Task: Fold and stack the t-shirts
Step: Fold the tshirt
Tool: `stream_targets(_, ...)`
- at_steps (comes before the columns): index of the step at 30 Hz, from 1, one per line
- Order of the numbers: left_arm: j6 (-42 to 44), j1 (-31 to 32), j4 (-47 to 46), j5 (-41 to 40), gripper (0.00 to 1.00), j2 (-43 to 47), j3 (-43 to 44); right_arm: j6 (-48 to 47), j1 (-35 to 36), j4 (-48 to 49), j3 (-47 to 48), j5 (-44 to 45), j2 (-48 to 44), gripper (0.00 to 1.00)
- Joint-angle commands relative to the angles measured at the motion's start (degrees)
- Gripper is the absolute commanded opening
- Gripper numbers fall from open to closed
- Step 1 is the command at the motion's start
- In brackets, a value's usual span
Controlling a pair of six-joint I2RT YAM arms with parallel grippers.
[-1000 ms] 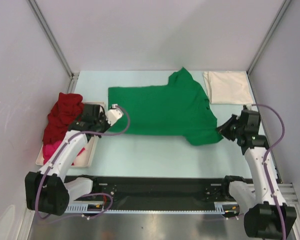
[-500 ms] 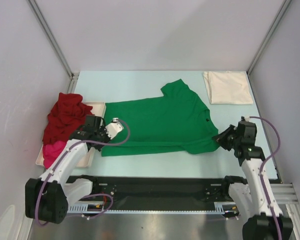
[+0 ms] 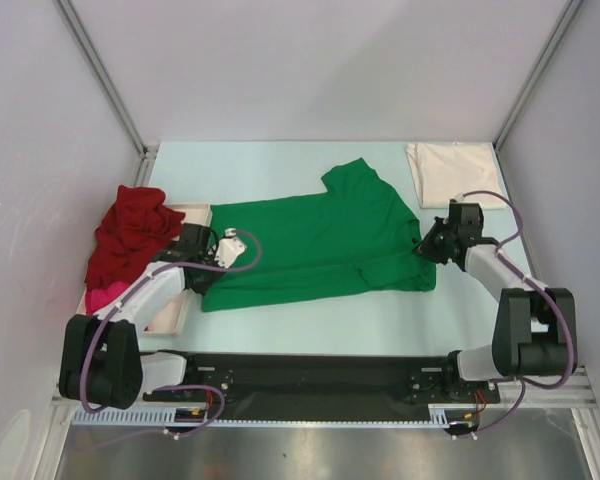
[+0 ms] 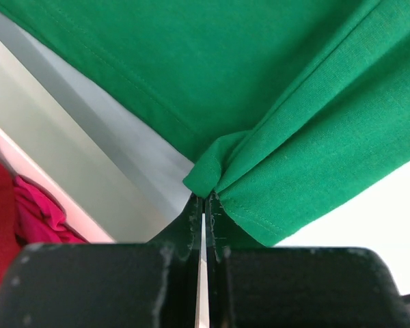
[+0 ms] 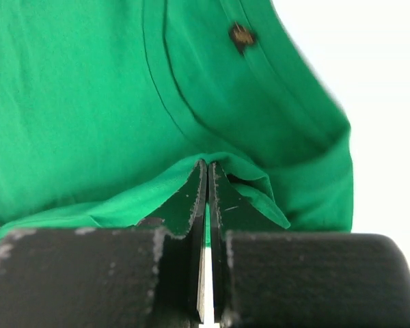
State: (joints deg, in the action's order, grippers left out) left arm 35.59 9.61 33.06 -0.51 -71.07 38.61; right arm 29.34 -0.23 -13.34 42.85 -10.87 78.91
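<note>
Shifted: both arms have dragged the bright green cloth t-shirt (image 3: pixel 320 240) nearer, and the right tool (image 5: pixel 206 167) has swung inward, doubling the near right edge over.
Tools: the left tool (image 4: pixel 203 199) and the right tool are each pinched tight on a green edge.
Lie: the green shirt is mid-tabletop (image 3: pixel 280 160), long axis left to right, stretched between the tools, one at each end.
Count: four shirts. Green; dark red t-shirt (image 3: pixel 130 235) and magenta pink t-shirt (image 3: pixel 100 298) heaped at the shallow cream tray (image 3: pixel 180 310); folded cream-white t-shirt (image 3: pixel 455 172) far right. Two tools.

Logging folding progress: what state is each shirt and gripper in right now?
Bright green cloth t-shirt: partly folded, near side doubled over, gripped at both ends.
Cream-white cloth t-shirt: folded, far right corner.
Dark red cloth t-shirt: crumpled heap.
Magenta pink cloth t-shirt: crumpled.
Left gripper: shut on green t-shirt.
Right gripper: shut on green t-shirt.
</note>
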Motion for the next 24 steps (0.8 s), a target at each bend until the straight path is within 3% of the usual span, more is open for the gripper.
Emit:
stream_targets(1, -2.11, -0.11, -2.64, -2.03, 0.00, -0.91, 2.08, -4.55, 0.05, 4.03, 4.60, 1.03, 4.57, 0.00)
stream_targets(8, -2.37, -0.20, -4.05, -3.27, 0.00, -3.29, 3.22, -8.34, 0.05, 2.01, 10.23, 1.73, 11.08, 0.00)
stream_targets(10, -2.63, -0.20, -4.84, -3.70, 0.05, -3.38, 3.40, -8.69, 0.05, 1.65, 11.37, 1.91, 12.05, 0.00)
stream_targets(12, -2.81, -0.11, -5.37, -4.32, 0.16, -3.29, 4.01, -8.78, -0.12, 1.39, 12.16, 2.79, 12.49, 0.02)
stream_targets(13, -3.07, -0.11, -5.72, -4.41, 0.19, -3.11, 4.36, -8.95, -0.21, 1.13, 13.21, 2.96, 12.75, 0.05)
stream_targets(16, -4.04, -0.20, -6.77, -4.85, 0.45, -1.54, 5.60, -9.04, -0.82, -1.50, 15.67, 3.75, 13.20, 0.38)
stream_targets(17, -4.22, -0.20, -6.87, -4.76, 0.48, -0.92, 6.12, -8.95, -0.91, -2.55, 16.03, 4.97, 12.59, 0.47)
stream_targets(20, -4.48, -0.03, -5.03, -1.87, 0.50, 2.85, 7.00, -6.94, -1.26, -7.12, 15.17, 9.36, 9.61, 0.54)
stream_targets(24, -1.41, 2.86, 0.07, 7.27, 0.47, 10.93, 4.47, -3.51, -1.70, -12.22, 8.94, 13.60, -0.48, 0.56)
